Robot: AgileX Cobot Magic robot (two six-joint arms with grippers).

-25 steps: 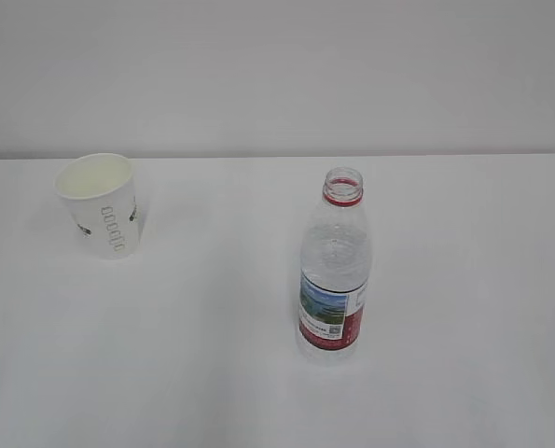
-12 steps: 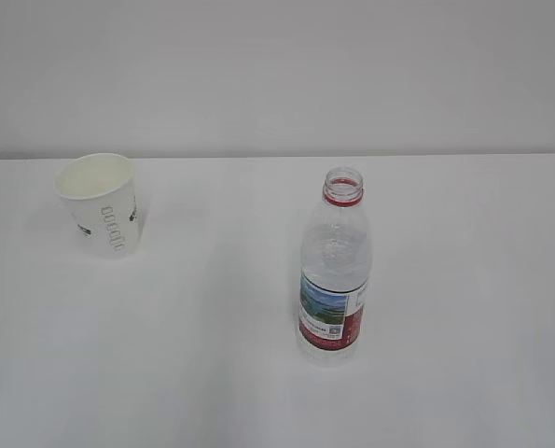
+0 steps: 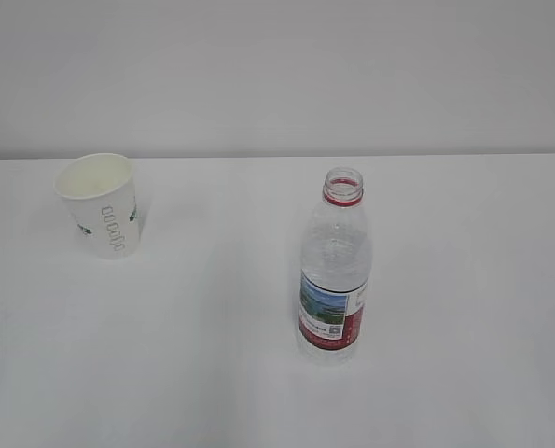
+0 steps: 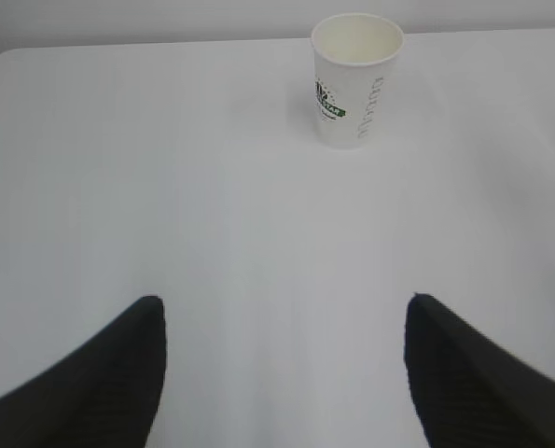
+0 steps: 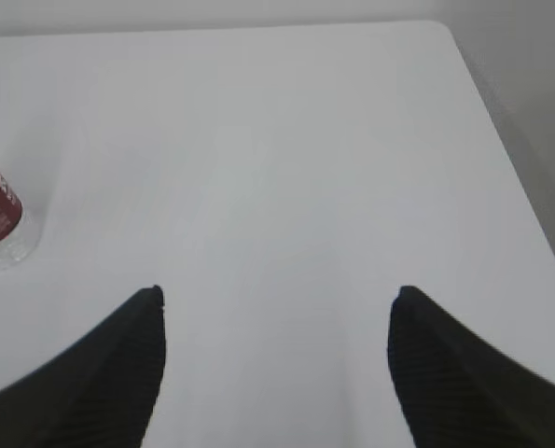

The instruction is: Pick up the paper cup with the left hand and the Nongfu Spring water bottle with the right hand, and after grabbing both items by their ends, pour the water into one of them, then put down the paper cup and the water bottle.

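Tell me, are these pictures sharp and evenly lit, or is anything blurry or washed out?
Exterior view: soft, even light; the paper cup and the water bottle cast only faint shadows on the pale table. Both wrist views: the near dark fingers look blurred, and the bottle is cut off at the right wrist view's edge.

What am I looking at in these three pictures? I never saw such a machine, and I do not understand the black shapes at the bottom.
It is a robot with two arms. One camera views the white table from outside; there you see a paper cup and an uncapped water bottle, both upright and apart. The other cameras sit on the wrists. The black shapes are gripper fingers: the left gripper faces the cup, and the right gripper has the bottle at its left edge. Both grippers are open and hold nothing.
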